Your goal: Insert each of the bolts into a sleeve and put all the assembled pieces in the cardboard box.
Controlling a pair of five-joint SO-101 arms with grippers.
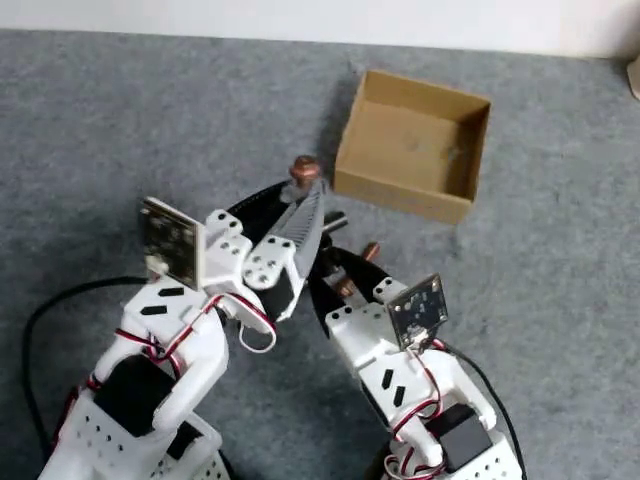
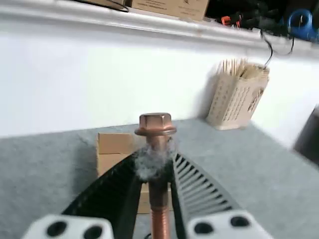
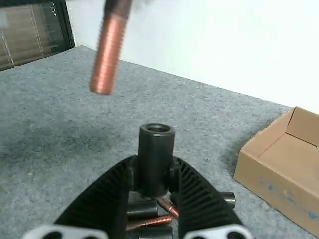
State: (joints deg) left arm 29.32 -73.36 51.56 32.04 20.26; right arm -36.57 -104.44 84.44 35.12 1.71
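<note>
Got the right gripper clamped on an upright dark sleeve, with loose bolts and spare sleeves half hidden behind its fingers. Got the left gripper pinching a copper bolt head-up, hanging just above that sleeve without touching it. Further back, got the cardboard box sitting open on the grey mat.

The grey table (felt-covered) carried a cardboard box; loose bolts and sleeves lay near the box.

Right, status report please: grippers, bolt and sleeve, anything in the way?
Left gripper shut on bolt. Right gripper shut on sleeve, opening clear. Bolt tip off to one side of sleeve, not in. Nothing between them.
</note>
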